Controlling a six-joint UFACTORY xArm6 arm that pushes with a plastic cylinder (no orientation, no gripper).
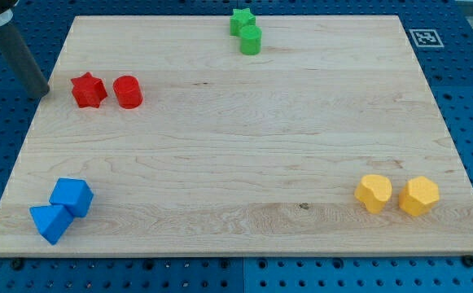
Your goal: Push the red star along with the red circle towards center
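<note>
Two red blocks sit near the board's (220, 163) left edge: the red star (89, 89) just left of the red circle (128, 92). The tip (42, 91) rests left of the star; the rod has no jaws. Both look light, rigid and smooth, likely to slide on pale wood if pushed from the star's left.

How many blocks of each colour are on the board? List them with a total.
Red: 2, the red star and the red circle
Green: 2
Blue: 2
Yellow: 2
Total: 8
</note>
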